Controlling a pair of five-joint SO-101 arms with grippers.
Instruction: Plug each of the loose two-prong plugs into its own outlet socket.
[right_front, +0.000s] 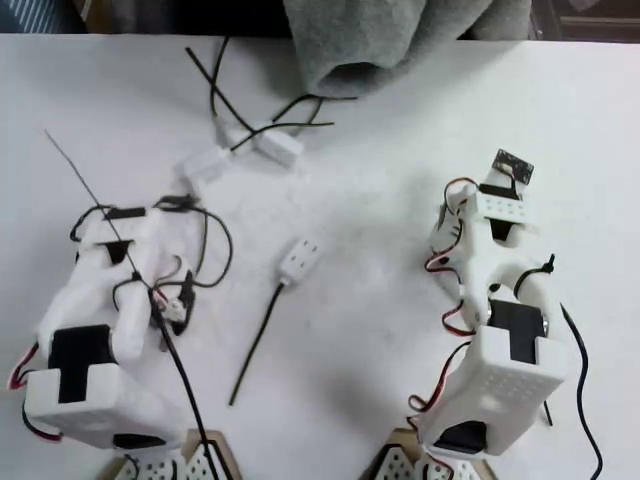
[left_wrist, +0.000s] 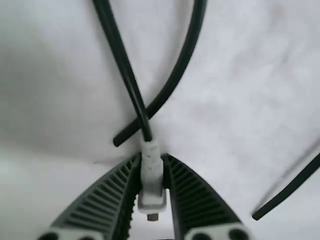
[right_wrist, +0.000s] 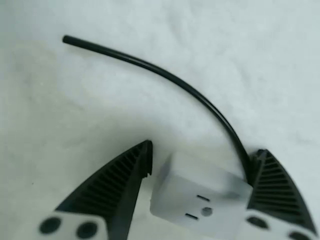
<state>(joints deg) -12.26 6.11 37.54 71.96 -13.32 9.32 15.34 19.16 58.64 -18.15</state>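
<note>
The left gripper (9 o'clock side of the table) is clenched on a white plug trailing a black cord. The right gripper, toward 2 o'clock, stands released astride a white socket.

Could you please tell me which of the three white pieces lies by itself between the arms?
The outlet block at the table's centre: the other two white pieces sit together farther back, amid tangled black cords.

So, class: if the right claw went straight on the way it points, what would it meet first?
Probably the white outlet socket, already sitting between the open fingers of the right claw; its black cable curves away beyond. Depth is unclear.
</note>
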